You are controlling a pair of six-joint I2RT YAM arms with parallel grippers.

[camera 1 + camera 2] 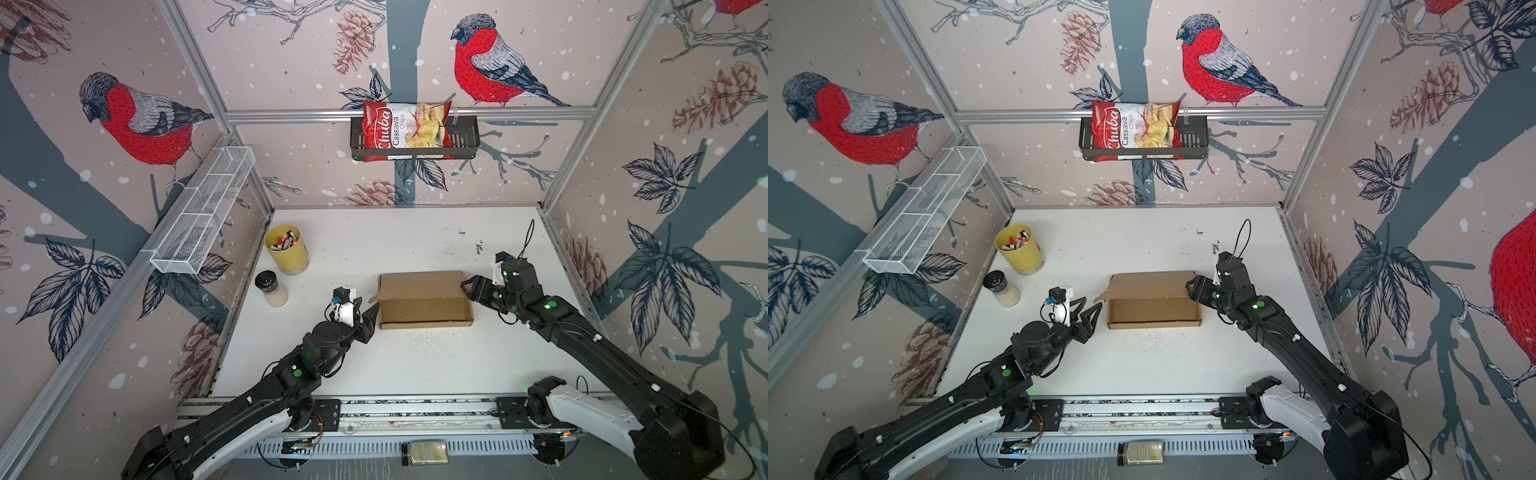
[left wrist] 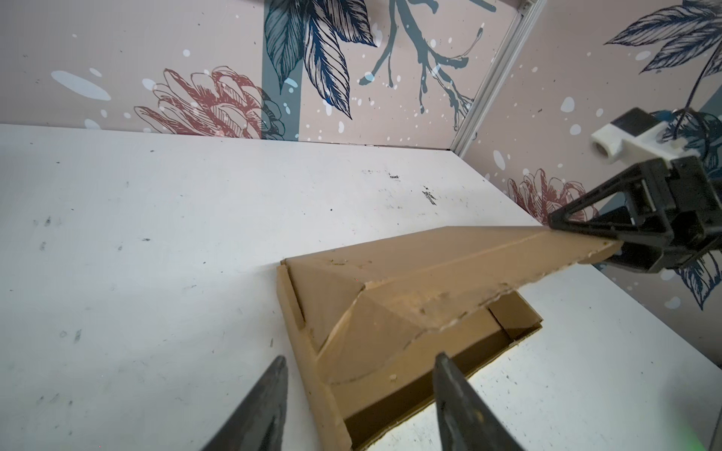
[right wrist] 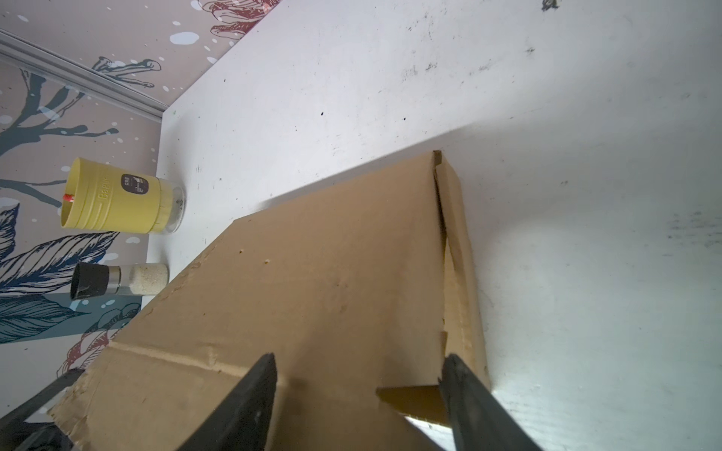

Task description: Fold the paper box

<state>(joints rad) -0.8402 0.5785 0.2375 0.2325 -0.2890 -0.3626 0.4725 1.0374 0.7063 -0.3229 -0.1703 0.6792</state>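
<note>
The cardboard mailer box [image 1: 424, 309] sits mid-desk, its lid [image 2: 449, 265] tilted half-closed over the tray. Both claws are spread, pinching nothing. The right gripper [image 1: 465, 291] straddles the lid's right end, and the left gripper [image 1: 374, 318] hovers by the loose side flap [image 2: 363, 336]. Lid closing looks underway; next, that flap probably needs tucking inside the tray wall.

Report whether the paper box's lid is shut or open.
Partly open. The paper box has its lid slanting upward in the left wrist view, leaving the inside only partly uncovered.
</note>
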